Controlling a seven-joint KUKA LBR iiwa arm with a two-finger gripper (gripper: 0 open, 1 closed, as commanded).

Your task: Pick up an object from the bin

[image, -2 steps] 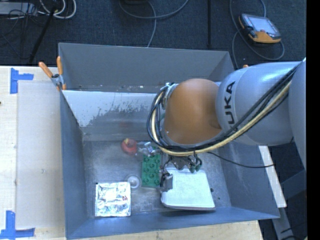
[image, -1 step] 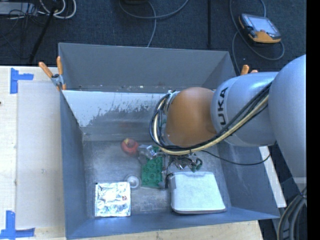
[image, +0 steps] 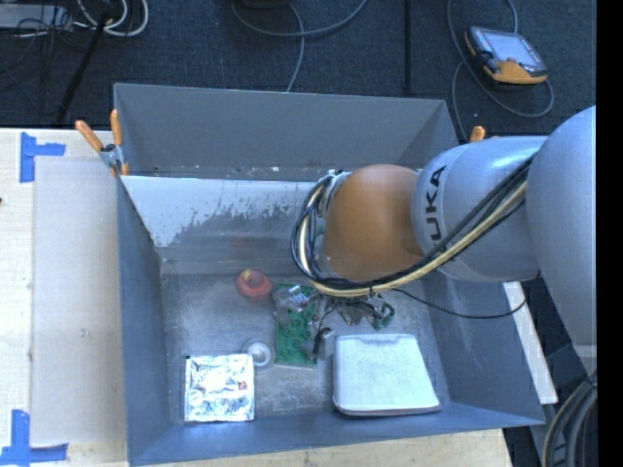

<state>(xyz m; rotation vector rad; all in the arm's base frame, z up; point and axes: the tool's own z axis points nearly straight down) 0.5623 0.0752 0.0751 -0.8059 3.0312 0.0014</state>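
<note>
The bin [image: 141, 261] is brightly lit; pale glare is seen on its wall beyond the gripper [image: 313, 327], and soft shadow is cast beneath it.

Shiny packet on bin floor [image: 185, 311] at left; green board [image: 290, 340], white pad [image: 382, 377] crowd the centre.

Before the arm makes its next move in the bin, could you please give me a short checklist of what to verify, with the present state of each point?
1. Gripper is low inside the grey metal bin, at the green flat board-like piece near the floor's middle: ok.
2. Something is held in the gripper: cannot tell; the orange wrist cover and cables hide it.
3. Small red round thing lies apart from the gripper: ok.
4. White flat rectangular pad is clear of the gripper: cannot tell; it lies very near.
5. Square shiny printed packet at the front lies apart: ok.
</note>
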